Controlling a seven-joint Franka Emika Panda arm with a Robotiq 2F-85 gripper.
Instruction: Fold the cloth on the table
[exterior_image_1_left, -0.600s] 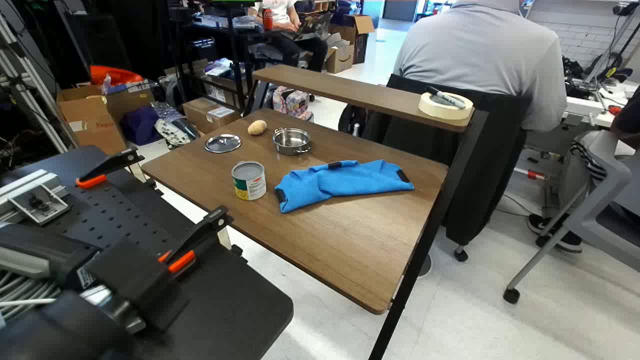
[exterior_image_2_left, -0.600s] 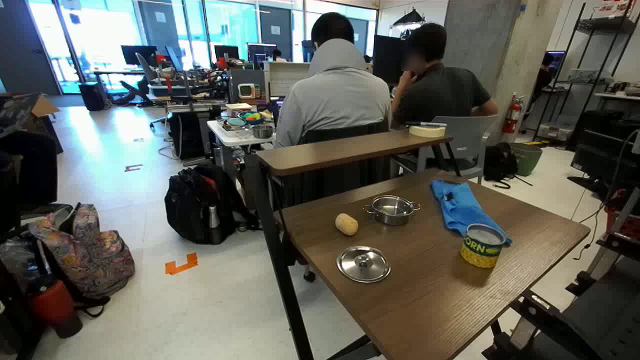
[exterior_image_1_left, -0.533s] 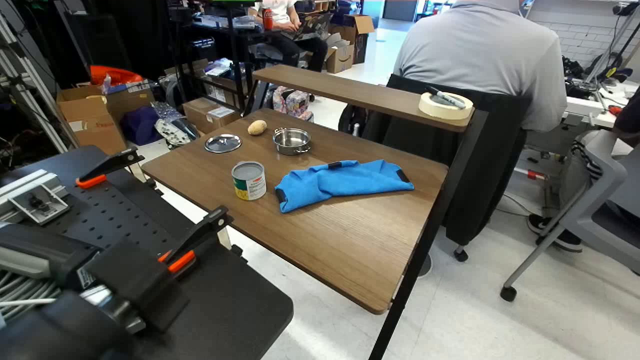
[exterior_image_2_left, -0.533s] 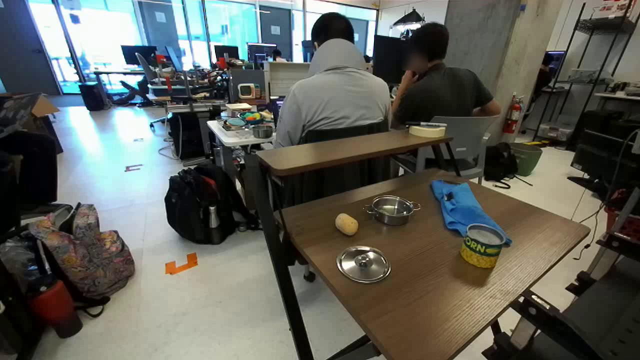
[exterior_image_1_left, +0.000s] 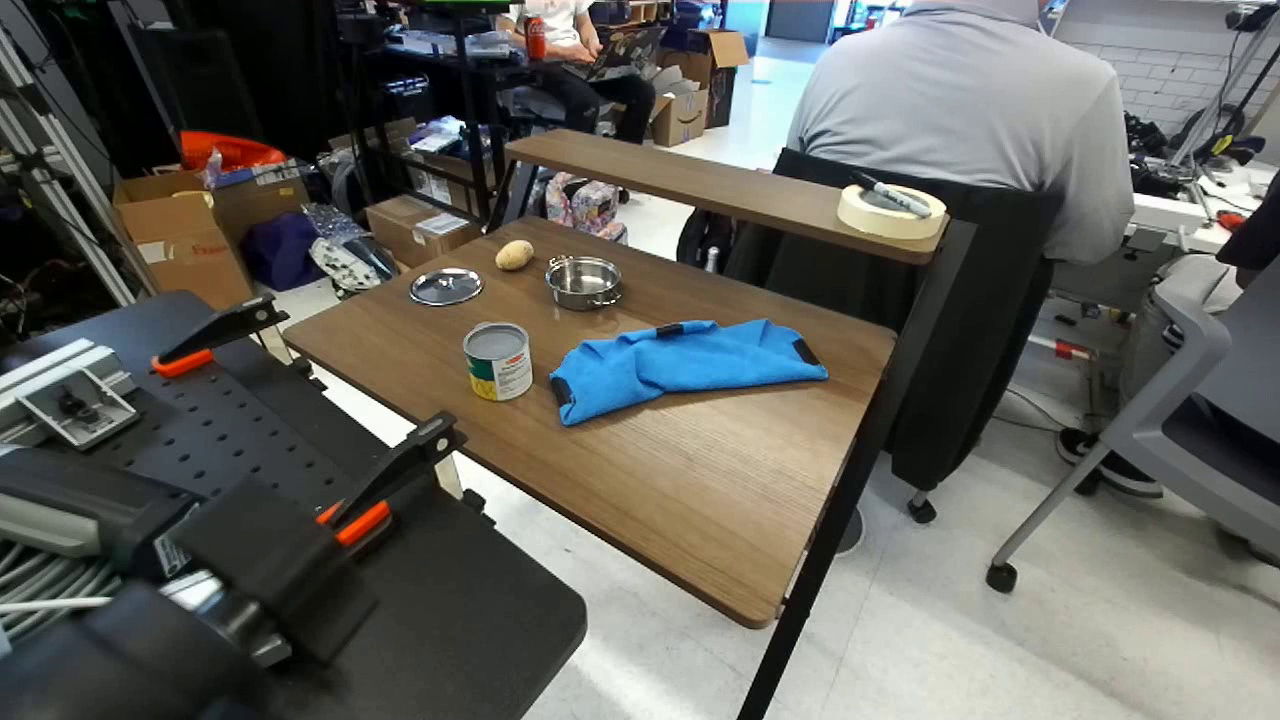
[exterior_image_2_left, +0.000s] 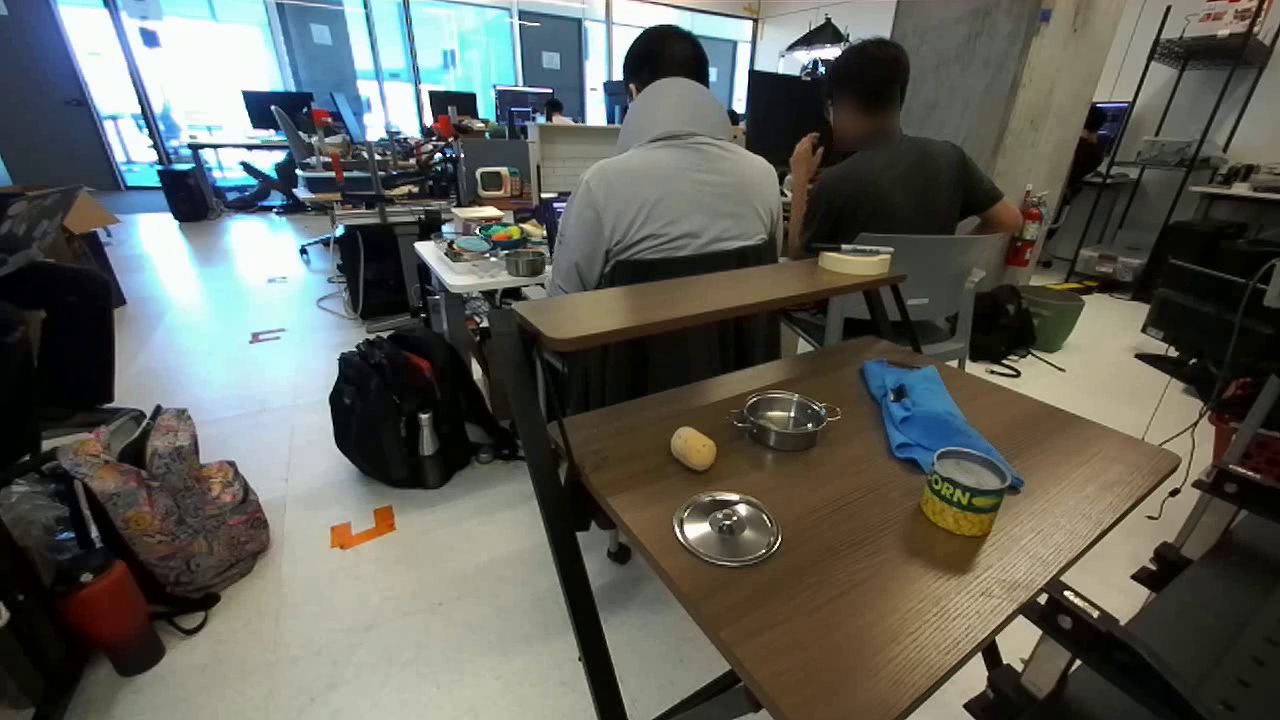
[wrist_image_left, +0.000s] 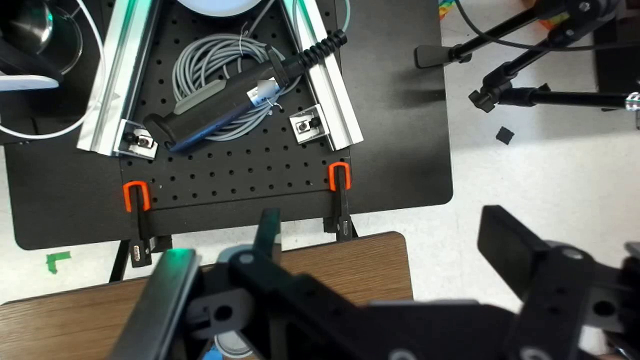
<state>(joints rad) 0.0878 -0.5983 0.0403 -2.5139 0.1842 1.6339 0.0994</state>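
Observation:
The bright blue cloth (exterior_image_1_left: 700, 365) lies on the brown wood-grain table (exterior_image_1_left: 680, 510) as a rumpled long strip, with black patches at its ends and far edge. It also shows in an exterior view (exterior_image_2_left: 920, 415), where the can partly covers its near end. Only a small blue bit of the cloth (wrist_image_left: 213, 354) shows at the bottom of the wrist view. My gripper (wrist_image_left: 382, 220) is open, with nothing between its fingers. It is above the gap between the black bench and the table corner (wrist_image_left: 350, 265), away from the cloth. The gripper is out of both exterior views.
A corn can (exterior_image_1_left: 498, 362) stands close beside the cloth's end. A steel pot (exterior_image_1_left: 583, 283), a lid (exterior_image_1_left: 446, 287) and a potato (exterior_image_1_left: 514, 255) are farther along. A raised shelf (exterior_image_1_left: 700, 185) bears a tape roll (exterior_image_1_left: 890, 222). Clamps (wrist_image_left: 342, 200) grip the black bench (wrist_image_left: 400, 165).
The cloth and the tabletop things have not moved. In the background, the grey chair and the person in the dark shirt have shifted a little.

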